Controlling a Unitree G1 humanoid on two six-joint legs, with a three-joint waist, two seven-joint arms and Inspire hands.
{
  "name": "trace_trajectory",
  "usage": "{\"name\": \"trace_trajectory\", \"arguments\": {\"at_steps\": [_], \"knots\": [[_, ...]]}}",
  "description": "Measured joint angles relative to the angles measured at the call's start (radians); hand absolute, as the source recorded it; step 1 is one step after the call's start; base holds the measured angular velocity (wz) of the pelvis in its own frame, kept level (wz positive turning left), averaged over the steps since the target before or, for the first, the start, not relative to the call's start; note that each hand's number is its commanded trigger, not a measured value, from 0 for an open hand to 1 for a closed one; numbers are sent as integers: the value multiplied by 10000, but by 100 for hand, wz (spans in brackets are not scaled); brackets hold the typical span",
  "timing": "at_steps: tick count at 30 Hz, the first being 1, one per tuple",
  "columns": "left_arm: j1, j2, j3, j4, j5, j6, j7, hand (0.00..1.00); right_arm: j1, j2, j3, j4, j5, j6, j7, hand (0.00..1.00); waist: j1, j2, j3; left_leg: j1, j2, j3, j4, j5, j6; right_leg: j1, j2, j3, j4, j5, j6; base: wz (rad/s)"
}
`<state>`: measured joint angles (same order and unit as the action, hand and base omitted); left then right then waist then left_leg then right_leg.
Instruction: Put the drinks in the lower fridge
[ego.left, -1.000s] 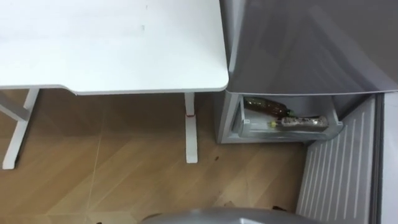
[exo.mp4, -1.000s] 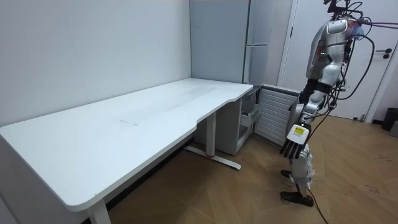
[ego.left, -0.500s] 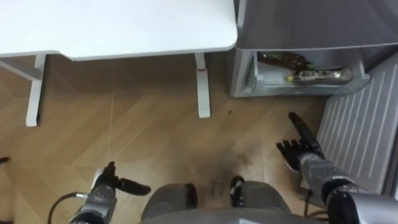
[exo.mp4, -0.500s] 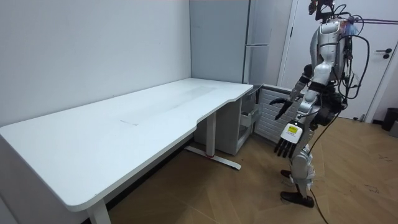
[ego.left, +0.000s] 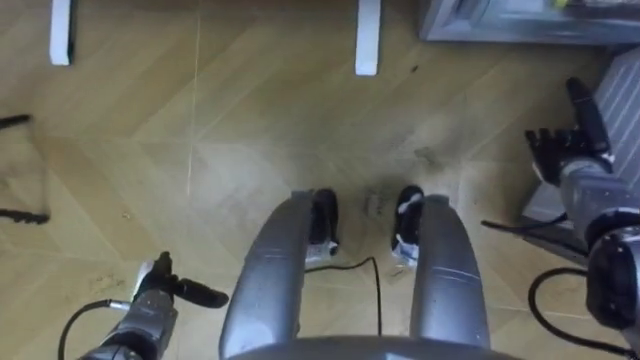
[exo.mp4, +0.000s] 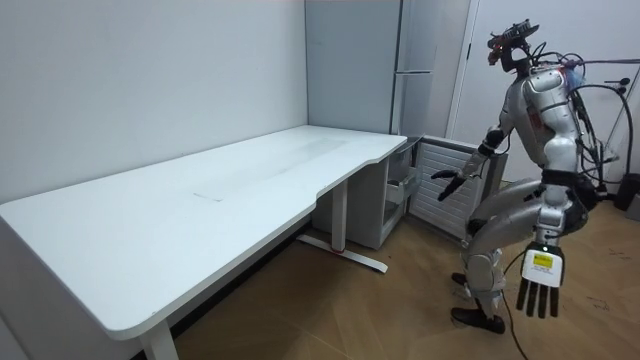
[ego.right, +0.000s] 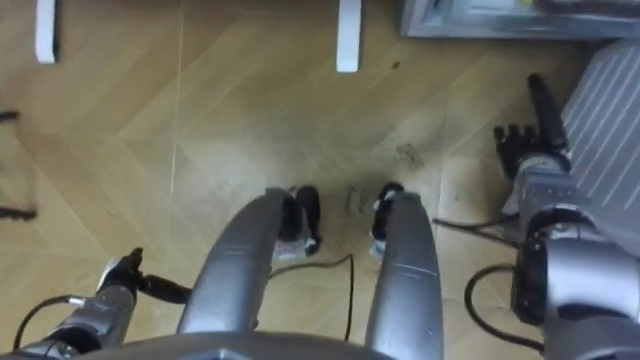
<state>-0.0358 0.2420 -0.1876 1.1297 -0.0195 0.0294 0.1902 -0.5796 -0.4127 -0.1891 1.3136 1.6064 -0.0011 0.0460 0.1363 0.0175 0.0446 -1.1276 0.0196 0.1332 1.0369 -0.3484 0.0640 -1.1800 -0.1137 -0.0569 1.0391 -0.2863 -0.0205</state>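
The lower fridge drawer lies at the top right edge of the left eye view, with a sliver of a bottle in it. In the room view the grey fridge stands past the desk, its lower door swung open. I stand with bent knees in front of that door. My right hand is held out beside the door's ribbed white inner panel, fingers relaxed and holding nothing. My left hand hangs low at my side, empty, fingers straight down in the room view.
The white desk runs along the wall on the room view's left; two of its legs stand on the wooden floor ahead of me. Dark cables lie on the floor at the left.
The eye view has swung down from the desk and fridge drawer to the floor and my knees. I have bent my knees; my right hand moved toward the fridge door, my left dropped lower.
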Motion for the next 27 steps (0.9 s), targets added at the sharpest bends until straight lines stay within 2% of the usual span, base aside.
{"name": "trace_trajectory", "arguments": {"at_steps": [3,6,9,11,14,16,18,19,20,21,23,27], "knots": [[158,216,-474,-327,-388,-34,0,0,-139,-458,327,-331,99,-192,92,0,88,0,-6,-765,-161,-64,809,-133,157,-727,-266,27,867,-200,74,21],[311,314,-539,-445,-567,-72,-76,0,-296,-603,471,-694,135,-333,442,0,122,-7,-14,-1314,-164,-21,1710,-463,384,-1290,-469,133,1794,-514,159,14],[494,381,-544,-752,-679,-28,-273,0,-405,-699,747,-1260,133,-329,651,0,204,-22,-14,-1668,-210,78,2153,-561,482,-1689,-621,241,2312,-631,212,7],[946,545,-560,-1514,-896,-55,-283,0,-473,-860,1058,-1595,332,-325,745,0,264,-19,-17,-1847,-313,83,2518,-661,520,-1874,-783,276,2760,-816,233,17],[1603,787,-622,-2464,-1081,-65,-319,0,-709,-1095,1313,-1917,340,-327,794,0,319,-65,-13,-2109,-374,77,3013,-812,541,-2144,-1008,286,3329,-1078,208,14],[1911,928,-627,-2707,-1070,-48,-425,0,-730,-1089,1553,-1981,333,-323,771,0,270,-188,-13,-2261,-374,77,3186,-854,503,-2298,-1088,264,3528,-1134,161,4],[2270,1084,-727,-3077,-1085,31,-597,0,-738,-1116,1911,-2299,353,-331,736,0,116,-325,-7,-2495,-377,120,3365,-862,497,-2582,-1304,231,3766,-1168,102,0],[2342,1126,-730,-3146,-1083,51,-668,0,-741,-1116,1991,-2334,352,-342,735,0,86,-379,-7,-2544,-381,147,3408,-862,497,-2655,-1372,240,3843,-1190,81,6],[2444,1235,-749,-3272,-1075,57,-744,0,-751,-1135,2107,-2408,351,-334,729,0,24,-492,28,-2607,-414,208,3473,-860,484,-2792,-1552,241,4005,-1228,25,8],[2543,1325,-749,-3446,-1079,74,-770,0,-751,-1139,2191,-2497,356,-334,690,0,-13,-569,30,-2693,-432,214,3553,-851,455,-2907,-1717,214,4120,-1257,-16,7],[2691,1429,-748,-3721,-1079,58,-826,0,-751,-1174,2301,-2723,365,-335,540,0,-57,-667,47,-2814,-443,222,3577,-815,389,-3062,-1871,164,4201,-1292,-45,6],[2855,1440,-584,-3841,-1075,46,-833,0,-753,-1338,2682,-3381,356,-315,-244,0,-47,-784,113,-2937,-420,30,3547,-712,202,-3083,-2315,-292,4223,-1483,-206,1]]}}
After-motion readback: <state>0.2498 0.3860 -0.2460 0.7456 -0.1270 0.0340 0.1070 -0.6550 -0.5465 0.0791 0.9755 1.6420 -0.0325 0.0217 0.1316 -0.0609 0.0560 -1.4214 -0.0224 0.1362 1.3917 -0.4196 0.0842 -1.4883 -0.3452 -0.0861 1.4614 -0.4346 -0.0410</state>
